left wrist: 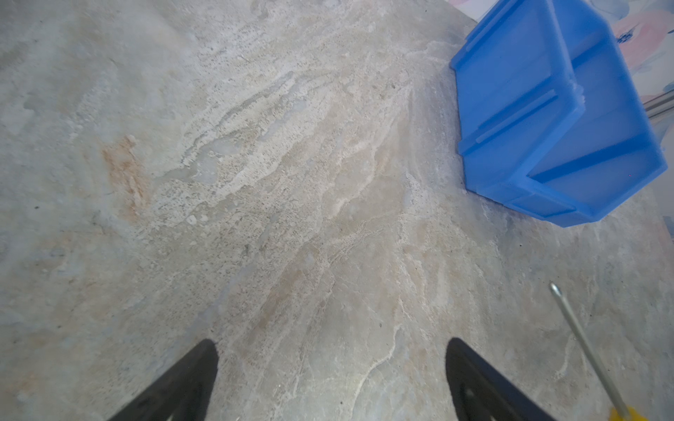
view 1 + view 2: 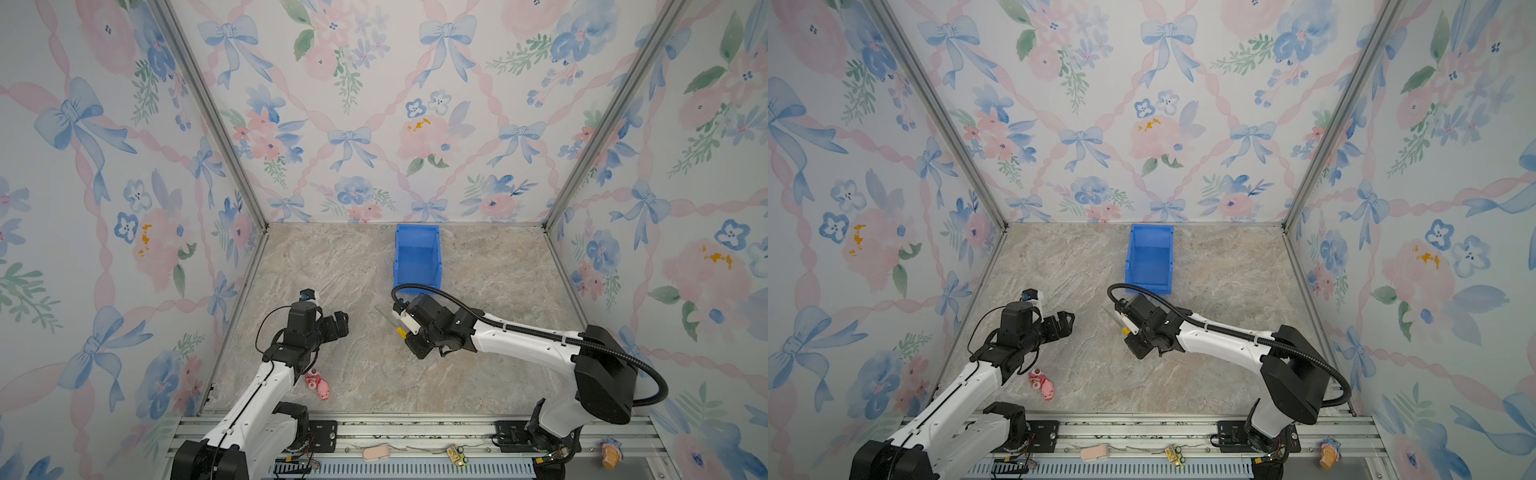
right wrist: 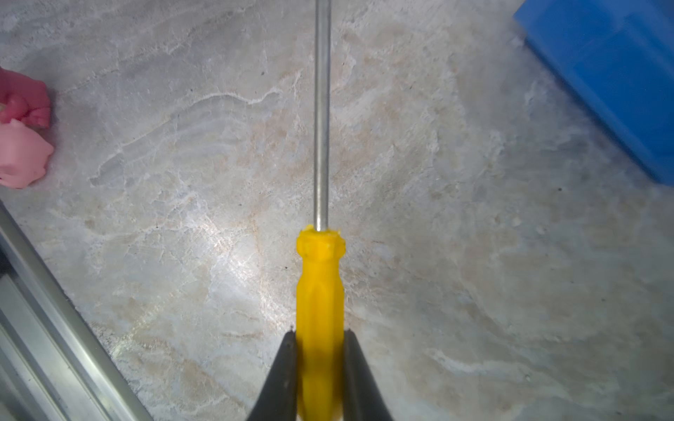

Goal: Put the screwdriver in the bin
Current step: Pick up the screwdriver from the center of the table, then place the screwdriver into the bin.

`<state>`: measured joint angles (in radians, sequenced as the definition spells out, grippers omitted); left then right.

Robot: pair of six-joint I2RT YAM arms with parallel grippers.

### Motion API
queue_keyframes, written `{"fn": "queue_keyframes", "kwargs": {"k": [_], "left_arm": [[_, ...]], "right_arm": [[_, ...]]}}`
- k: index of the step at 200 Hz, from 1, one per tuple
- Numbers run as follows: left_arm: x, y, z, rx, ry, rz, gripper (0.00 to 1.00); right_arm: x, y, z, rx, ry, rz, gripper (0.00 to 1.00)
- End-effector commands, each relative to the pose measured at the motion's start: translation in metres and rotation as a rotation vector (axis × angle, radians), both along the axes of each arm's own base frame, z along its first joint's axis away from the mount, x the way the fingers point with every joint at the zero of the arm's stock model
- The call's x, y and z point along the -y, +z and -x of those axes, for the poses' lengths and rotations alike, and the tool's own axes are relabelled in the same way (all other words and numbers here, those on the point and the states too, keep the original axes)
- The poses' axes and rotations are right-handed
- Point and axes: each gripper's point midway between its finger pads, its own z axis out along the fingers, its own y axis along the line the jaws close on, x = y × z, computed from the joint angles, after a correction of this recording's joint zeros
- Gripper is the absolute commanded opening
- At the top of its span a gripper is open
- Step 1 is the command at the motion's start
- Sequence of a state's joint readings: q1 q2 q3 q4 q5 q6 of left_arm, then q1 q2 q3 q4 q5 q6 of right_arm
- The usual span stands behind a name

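The screwdriver (image 3: 320,291) has a yellow handle and a thin grey shaft. My right gripper (image 3: 320,333) is shut on the handle, one black finger on each side, with the shaft pointing straight ahead of the jaws. In both top views it lies low over the table, just in front of the blue bin (image 2: 417,266) (image 2: 1149,266), with the screwdriver's (image 2: 401,332) shaft pointing away to the left. The bin is empty, its lower lip facing the arms. My left gripper (image 2: 343,321) (image 1: 332,346) hovers open and empty to the left; its view shows the screwdriver's shaft (image 1: 583,342) and the bin (image 1: 547,109).
A pink toy (image 2: 318,384) (image 3: 22,145) lies on the marble table near the left arm's wrist. Small items sit on the front metal rail: a beige piece (image 2: 376,453), a green-yellow toy (image 2: 457,454) and an orange toy (image 2: 610,453). Floral walls enclose three sides.
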<state>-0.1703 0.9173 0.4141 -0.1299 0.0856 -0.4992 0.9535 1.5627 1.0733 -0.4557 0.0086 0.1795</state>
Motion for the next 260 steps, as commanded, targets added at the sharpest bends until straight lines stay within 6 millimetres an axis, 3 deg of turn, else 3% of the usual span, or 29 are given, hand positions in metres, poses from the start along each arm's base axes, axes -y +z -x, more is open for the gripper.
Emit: {"fn": "queue_keyframes", "kwargs": {"k": [1,41,73,100,160,198,260], "left_arm": [[-0.001,0.002,0.0,-0.003,0.002,-0.008,0.98],[0.008,0.011,-0.002,0.018,-0.047,0.0,0.98],[0.018,0.02,-0.003,0.044,-0.096,0.014,0.98],[0.025,0.026,-0.002,0.062,-0.123,0.023,0.98],[0.029,0.036,-0.002,0.098,-0.133,0.031,0.98],[0.029,0.039,-0.001,0.107,-0.129,0.03,0.98],[0.026,0.04,0.001,0.125,-0.128,0.014,0.98]], "right_arm": [[0.019,0.026,-0.021,0.02,-0.142,-0.038,0.0],[0.042,0.063,-0.065,0.051,-0.326,-0.1,0.0],[0.057,0.071,-0.105,0.051,-0.476,-0.126,0.0],[0.052,0.081,-0.136,0.062,-0.555,-0.169,0.0],[0.029,0.045,-0.195,0.024,-0.694,-0.173,0.02],[0.021,0.018,-0.209,-0.007,-0.715,-0.147,0.04],[0.015,-0.004,-0.229,-0.011,-0.71,-0.111,0.12]]}}
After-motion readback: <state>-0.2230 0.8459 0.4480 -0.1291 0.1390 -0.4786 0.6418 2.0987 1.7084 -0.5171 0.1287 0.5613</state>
